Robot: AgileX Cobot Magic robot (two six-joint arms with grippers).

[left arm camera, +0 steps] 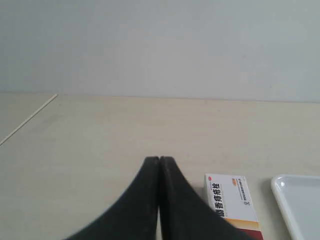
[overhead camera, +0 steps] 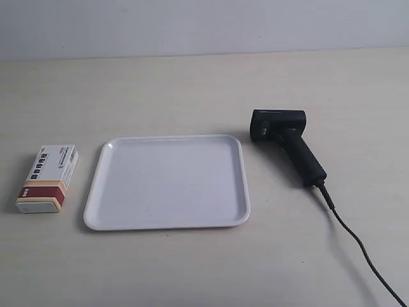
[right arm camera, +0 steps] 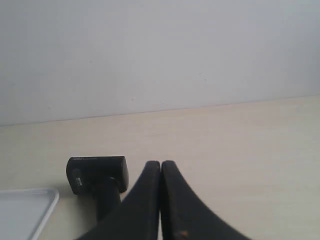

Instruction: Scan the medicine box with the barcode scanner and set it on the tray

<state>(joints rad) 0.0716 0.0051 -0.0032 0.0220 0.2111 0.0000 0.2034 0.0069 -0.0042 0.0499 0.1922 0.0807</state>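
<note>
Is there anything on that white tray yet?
No. The tray is bare across its whole surface. The medicine box lies on the table beside one edge, the scanner beside the opposite edge. What is under the tray is covered.

Tray (overhead camera: 167, 220) central on table (overhead camera: 192, 83), medicine box (overhead camera: 48, 177) left, barcode scanner (overhead camera: 287, 144) right

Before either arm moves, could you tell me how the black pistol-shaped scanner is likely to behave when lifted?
The black pistol-shaped scanner looks rigid, and its boxy head probably makes it top-heavy. Its long black cable trails along the table and will likely drag floppily and tug.
</note>
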